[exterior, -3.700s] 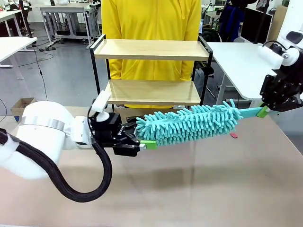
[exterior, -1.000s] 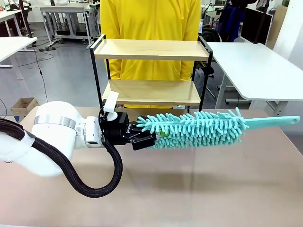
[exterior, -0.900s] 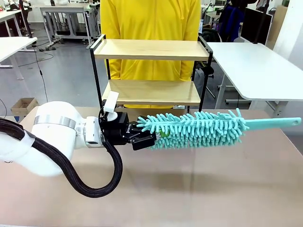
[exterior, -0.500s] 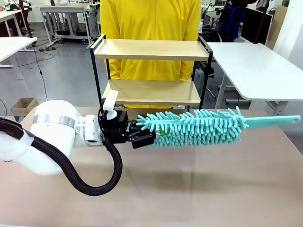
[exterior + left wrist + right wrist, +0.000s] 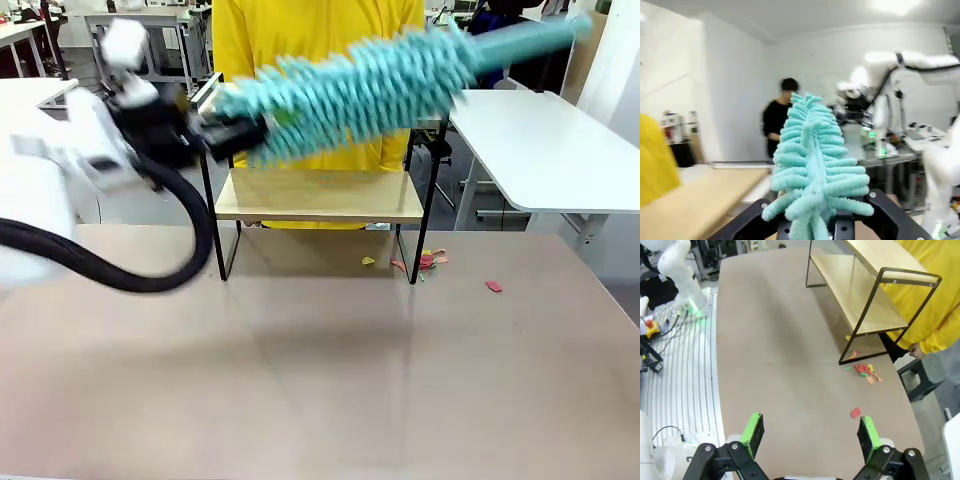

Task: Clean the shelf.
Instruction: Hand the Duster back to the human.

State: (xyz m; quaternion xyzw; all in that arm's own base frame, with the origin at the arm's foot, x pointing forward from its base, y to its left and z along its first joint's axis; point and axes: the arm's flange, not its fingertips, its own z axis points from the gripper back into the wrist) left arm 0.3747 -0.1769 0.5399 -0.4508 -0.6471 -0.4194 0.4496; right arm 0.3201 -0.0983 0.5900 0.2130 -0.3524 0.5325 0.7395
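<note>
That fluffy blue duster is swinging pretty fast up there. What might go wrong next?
The left gripper holds the duster at one end only, so its long head may hit the shelf rail or the person behind it. Paper scraps already on the table could scatter further.

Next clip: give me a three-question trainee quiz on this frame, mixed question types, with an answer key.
1. True or false: the left gripper has its jaws shut on the fluffy turquoise microfibre duster.
2. Where do the small coloured paper scraps lie? A) on the top board B) on the tan tabletop beside a leg of the two-tier wooden shelf with black metal frame C) in the right gripper
3. Fill in: the right gripper's jaws are ____.

Key: 1 true; 2 B; 3 open
</note>
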